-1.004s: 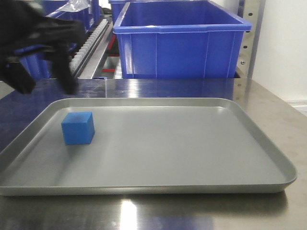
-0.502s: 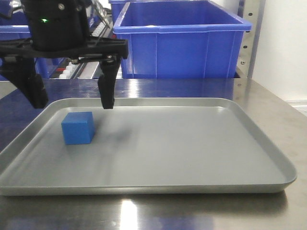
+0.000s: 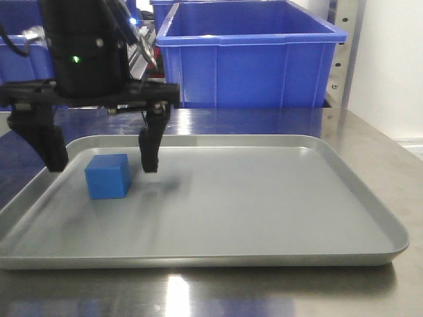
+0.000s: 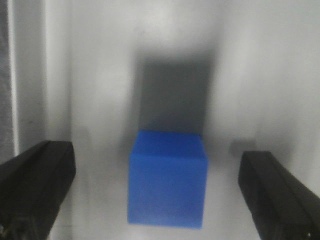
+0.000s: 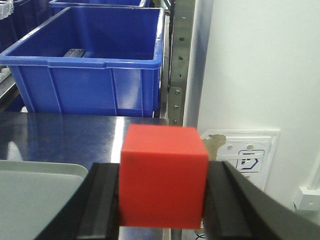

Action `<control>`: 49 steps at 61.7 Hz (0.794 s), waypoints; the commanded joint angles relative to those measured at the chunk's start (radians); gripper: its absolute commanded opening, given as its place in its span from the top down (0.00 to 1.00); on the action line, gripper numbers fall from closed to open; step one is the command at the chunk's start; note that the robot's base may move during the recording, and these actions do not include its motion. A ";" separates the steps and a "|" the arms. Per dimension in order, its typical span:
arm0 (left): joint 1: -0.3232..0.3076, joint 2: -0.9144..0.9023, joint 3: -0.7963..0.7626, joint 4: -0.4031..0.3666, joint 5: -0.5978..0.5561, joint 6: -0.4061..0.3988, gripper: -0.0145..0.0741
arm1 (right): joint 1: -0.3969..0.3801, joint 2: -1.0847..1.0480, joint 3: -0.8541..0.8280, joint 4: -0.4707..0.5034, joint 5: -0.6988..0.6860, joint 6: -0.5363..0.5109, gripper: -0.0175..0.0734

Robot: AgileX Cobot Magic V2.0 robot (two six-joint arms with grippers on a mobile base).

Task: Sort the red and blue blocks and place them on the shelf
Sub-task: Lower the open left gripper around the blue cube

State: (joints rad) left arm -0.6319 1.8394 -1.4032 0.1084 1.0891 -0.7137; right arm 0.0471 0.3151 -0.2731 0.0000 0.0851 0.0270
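The left end effector [image 3: 102, 166] stands wide apart over the blue block [image 3: 106, 177], which rests flat in the tray [image 3: 370, 218], near its left rim. It should descend centred, then close on the side faces. The cube has no long axis; its faces seem parallel to the jaws. The right end effector [image 5: 164, 202] is clamped on the red block [image 5: 163, 170].
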 commanded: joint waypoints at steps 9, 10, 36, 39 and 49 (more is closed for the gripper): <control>-0.009 -0.036 -0.029 0.004 -0.018 -0.011 0.06 | -0.007 0.004 -0.029 -0.006 -0.085 -0.001 0.76; -0.009 -0.036 -0.029 0.004 -0.018 -0.011 0.06 | -0.007 0.004 -0.029 -0.006 -0.085 -0.001 0.76; -0.016 -0.036 -0.029 -0.046 -0.027 0.027 0.06 | -0.007 0.004 -0.029 -0.006 -0.085 -0.001 0.76; -0.018 -0.036 -0.029 -0.046 -0.031 0.029 0.06 | -0.007 0.004 -0.029 -0.006 -0.085 -0.001 0.76; -0.018 -0.036 -0.026 -0.041 -0.033 0.038 0.06 | -0.007 0.004 -0.029 -0.006 -0.085 -0.001 0.76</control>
State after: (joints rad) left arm -0.6447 1.8501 -1.4032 0.0648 1.0665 -0.6795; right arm 0.0471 0.3151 -0.2731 0.0000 0.0851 0.0286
